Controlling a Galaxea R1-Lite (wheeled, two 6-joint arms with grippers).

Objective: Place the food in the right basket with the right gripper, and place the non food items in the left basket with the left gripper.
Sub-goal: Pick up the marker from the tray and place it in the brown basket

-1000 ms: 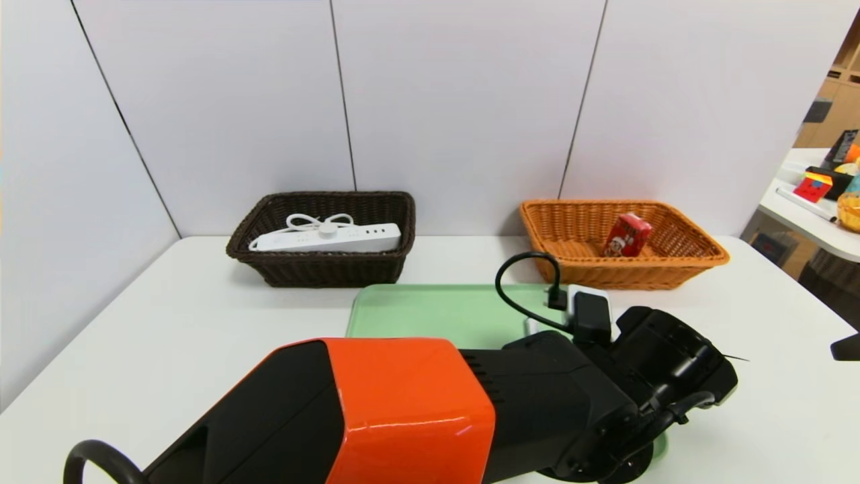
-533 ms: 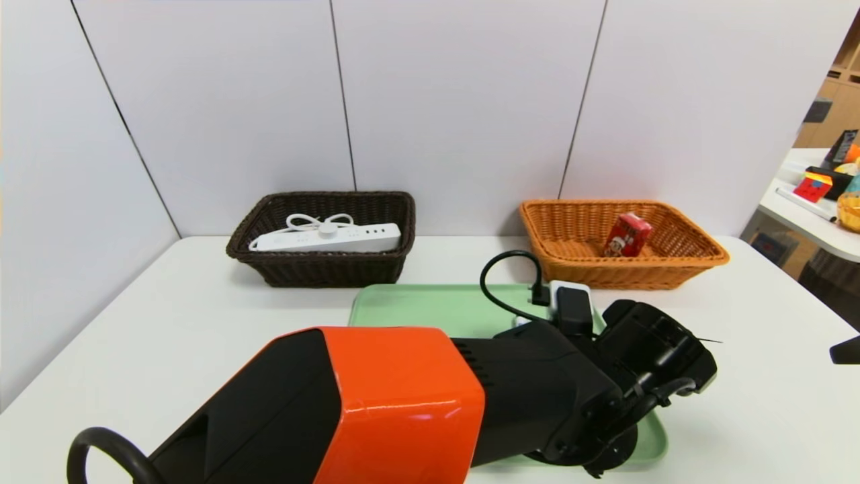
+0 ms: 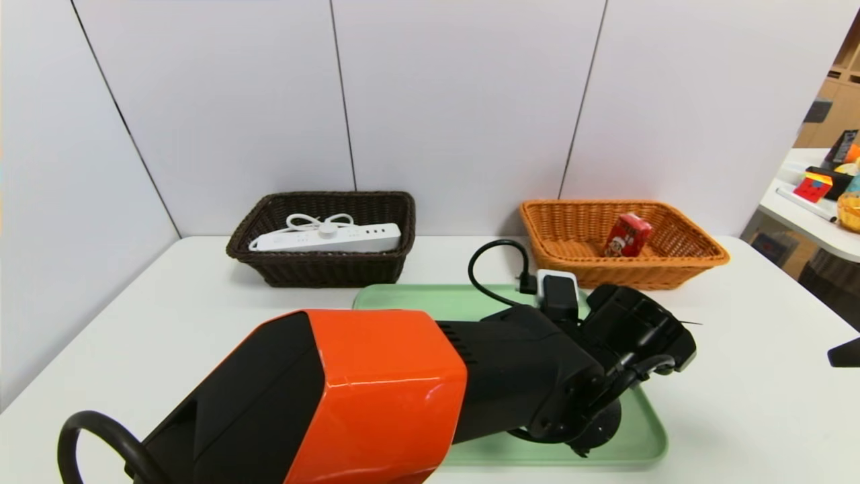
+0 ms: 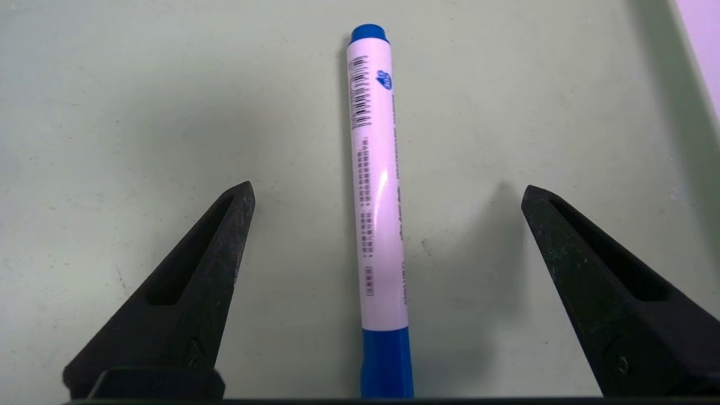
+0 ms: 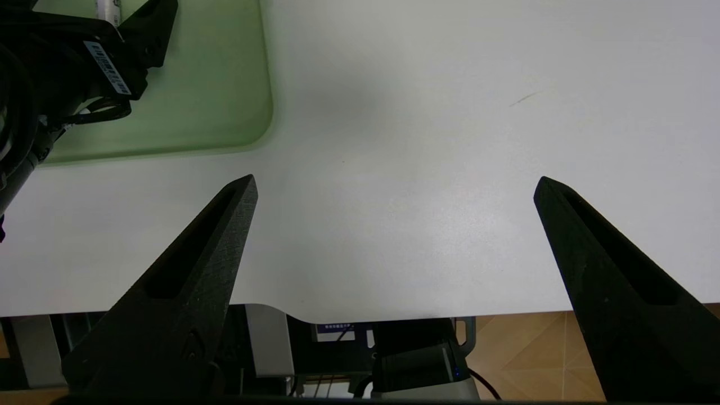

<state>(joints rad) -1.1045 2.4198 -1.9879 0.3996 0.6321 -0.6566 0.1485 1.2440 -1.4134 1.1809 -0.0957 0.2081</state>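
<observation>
One white marker with blue cap is seen lying lengthwise between the spread-apart fingers of the left gripper, untouched; the right gripper, also spread, is parked aside.

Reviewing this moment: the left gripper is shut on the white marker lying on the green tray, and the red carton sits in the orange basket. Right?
Not quite. The left gripper is open: in the left wrist view its fingers stand wide on either side of the white marker, touching nothing. The marker does lie on the green tray, and the red carton sits in the orange basket.
</observation>
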